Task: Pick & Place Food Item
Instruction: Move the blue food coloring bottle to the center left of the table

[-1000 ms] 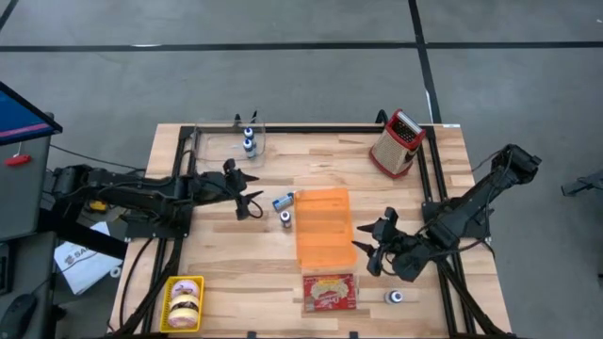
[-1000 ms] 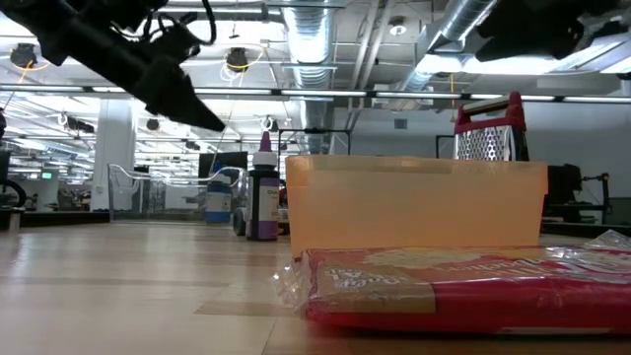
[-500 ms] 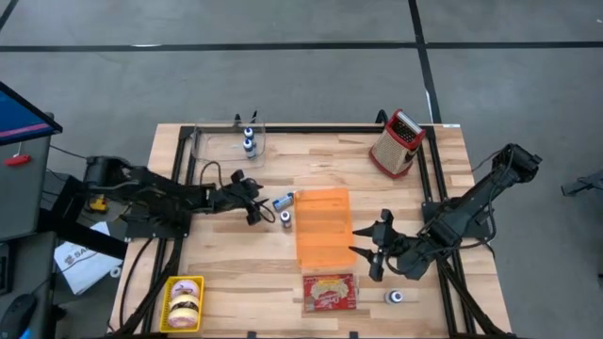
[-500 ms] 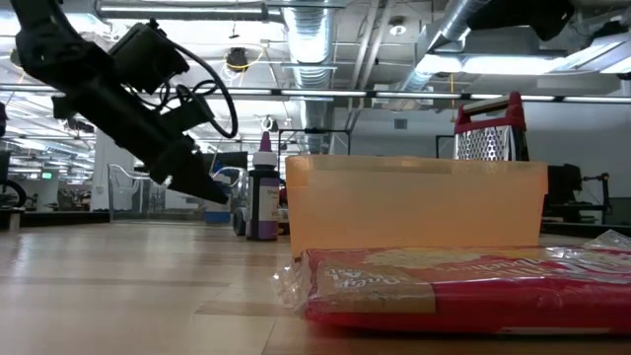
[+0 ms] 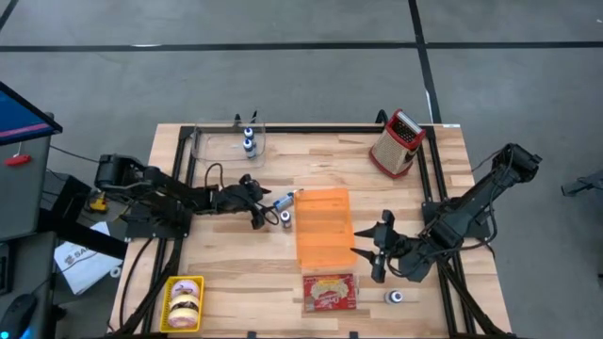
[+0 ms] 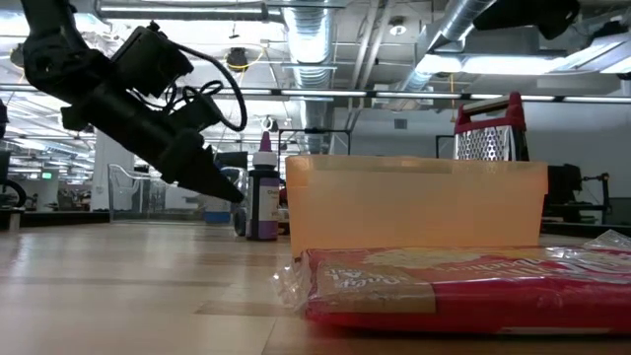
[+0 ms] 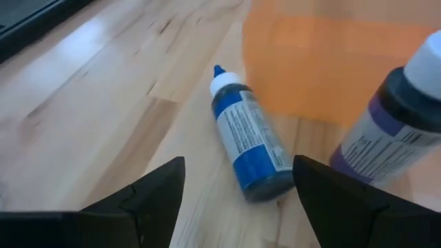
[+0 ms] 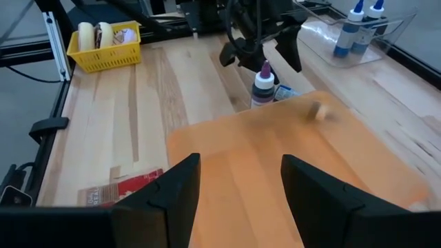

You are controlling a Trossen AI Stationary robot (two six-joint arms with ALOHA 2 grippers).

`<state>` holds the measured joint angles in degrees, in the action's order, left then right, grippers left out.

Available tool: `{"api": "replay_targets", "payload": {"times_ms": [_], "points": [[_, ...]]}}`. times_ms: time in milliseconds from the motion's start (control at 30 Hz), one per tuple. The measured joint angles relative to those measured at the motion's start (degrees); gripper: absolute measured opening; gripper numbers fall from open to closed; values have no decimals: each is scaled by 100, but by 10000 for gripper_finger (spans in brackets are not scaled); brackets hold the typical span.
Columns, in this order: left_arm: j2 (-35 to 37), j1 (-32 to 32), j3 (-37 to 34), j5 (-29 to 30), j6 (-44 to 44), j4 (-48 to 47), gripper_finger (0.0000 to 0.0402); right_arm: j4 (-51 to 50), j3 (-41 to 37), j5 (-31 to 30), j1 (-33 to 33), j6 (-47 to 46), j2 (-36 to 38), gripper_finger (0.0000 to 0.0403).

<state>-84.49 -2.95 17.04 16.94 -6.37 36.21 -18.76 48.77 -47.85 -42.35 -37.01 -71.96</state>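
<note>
**A:** Food colouring, blue bottle (image 7: 247,147), was lying on its side on the table (image 5: 226,264), just beside the orange bin (image 5: 322,228)'s back left corner. Purple-labelled bottle (image 7: 393,124) stood upright right next to it, also against the bin. I couldn't tell whether the two touched.

**B:** Where was the left gripper?

**A:** Left gripper (image 5: 263,208) sat low over the boards, fingers spread wide, nothing between them. From its wrist camera the blue bottle lay straight ahead, centred between the two fingers. I read that as lined up for a grasp, not yet closed. Lying flat, the bottle would likely roll if nudged off-centre, which is probably why I had the jaws that far apart.

**B:** Right arm?

**A:** Right gripper (image 5: 375,252) waited on the far side of the bin, jaws apart, empty, pointed across the bin toward the bottles. Out of the left arm's way.

**B:** Anything else on the table?

**A:** Clear tray (image 5: 229,141) at the back held two more bottles, so I guessed that was the drop point, not certain. Grater (image 5: 396,143) back right, cracker packet (image 5: 329,291) front centre, yellow basket (image 5: 183,303) of tape rolls front left, small bottle (image 5: 395,297) front right. All well apart from the pick.
</note>
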Motion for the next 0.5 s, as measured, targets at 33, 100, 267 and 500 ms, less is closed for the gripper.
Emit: {"api": "replay_targets", "payload": {"times_ms": [33, 100, 267, 500], "points": [[0, -2, -2, -10, 0, 53, 267, -2, 0, -1, 0, -2, 1, 195], [2, -2, 0, -57, -16, 140, 267, -2, 0, -1, 0, -2, 2, 195], [-181, -2, 0, -88, -233, 227, 272, 0, 0, -3, 0, -2, 0, 195], [-761, -2, 14, -183, -350, 766, 280, 45, 0, -5, 0, 0, 0, 195]]}}
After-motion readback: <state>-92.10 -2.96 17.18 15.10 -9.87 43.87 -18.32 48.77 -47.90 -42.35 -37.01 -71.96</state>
